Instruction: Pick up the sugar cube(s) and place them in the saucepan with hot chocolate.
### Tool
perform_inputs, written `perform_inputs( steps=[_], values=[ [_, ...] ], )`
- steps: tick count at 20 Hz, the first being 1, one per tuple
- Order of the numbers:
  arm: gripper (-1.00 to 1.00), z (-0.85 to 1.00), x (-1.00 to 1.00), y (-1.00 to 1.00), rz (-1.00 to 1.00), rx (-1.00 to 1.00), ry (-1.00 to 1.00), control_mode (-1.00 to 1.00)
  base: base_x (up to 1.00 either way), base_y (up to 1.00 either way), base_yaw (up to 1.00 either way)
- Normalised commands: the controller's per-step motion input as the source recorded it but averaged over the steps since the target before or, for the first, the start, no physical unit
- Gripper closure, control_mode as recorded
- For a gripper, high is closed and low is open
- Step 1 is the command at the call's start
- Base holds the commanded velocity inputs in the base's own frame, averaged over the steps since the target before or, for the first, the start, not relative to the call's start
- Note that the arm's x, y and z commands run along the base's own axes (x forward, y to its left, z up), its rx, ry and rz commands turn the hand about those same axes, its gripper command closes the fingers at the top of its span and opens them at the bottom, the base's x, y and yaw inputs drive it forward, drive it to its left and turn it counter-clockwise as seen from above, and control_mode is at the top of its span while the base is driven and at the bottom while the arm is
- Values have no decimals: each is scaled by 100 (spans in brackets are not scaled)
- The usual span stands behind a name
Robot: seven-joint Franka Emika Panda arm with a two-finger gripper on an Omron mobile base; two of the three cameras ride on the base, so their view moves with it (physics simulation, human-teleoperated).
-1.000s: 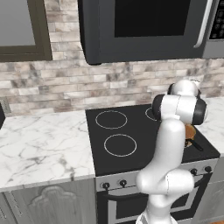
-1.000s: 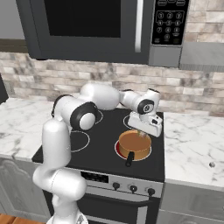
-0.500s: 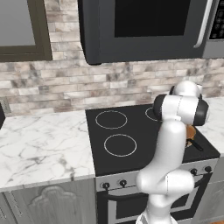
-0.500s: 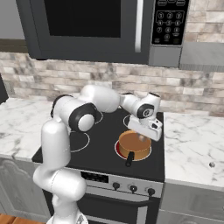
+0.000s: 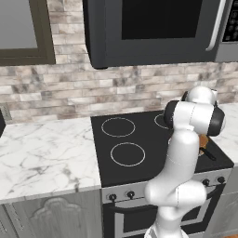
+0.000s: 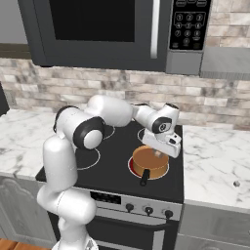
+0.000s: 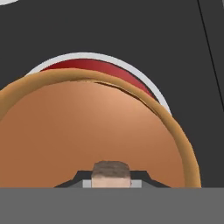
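The saucepan (image 6: 150,162) sits on the stove's (image 6: 117,171) front right burner (image 7: 131,76), a sugar cube (image 7: 110,174) above it.

The arm reaches forward and right, wrist bent downward. The tool (image 6: 158,154) points down, its fingertips (image 7: 87,183) closed on a sugar cube (image 7: 111,173).

One saucepan (image 6: 150,161) with a single dark handle sits on one red-glowing burner (image 7: 111,69). One brownish sugar cube (image 7: 111,174) shows at the hand (image 7: 111,181). Three unlit burner rings (image 5: 127,154) mark the one stove (image 5: 107,174); one microwave (image 6: 117,34) hangs above.
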Motion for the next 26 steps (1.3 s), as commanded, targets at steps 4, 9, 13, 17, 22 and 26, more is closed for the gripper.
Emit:
perform_inputs(
  steps=[4, 9, 13, 17, 22, 26],
  values=[
    [-100, 0, 0, 0, 0, 0, 0, -100, 0, 0, 0],
    [-100, 0, 0, 0, 0, 0, 0, -100, 0, 0, 0],
    [-100, 0, 0, 0, 0, 0, 0, -100, 0, 0, 0],
    [-100, 0, -1, 0, 0, 0, -1, -100, 0, 0, 0],
    [-100, 1, 0, 0, 0, 0, -1, -100, 0, 0, 0],
    [-100, 2, 0, 0, 0, 0, -2, -100, 0, 0, 0]
  ],
)
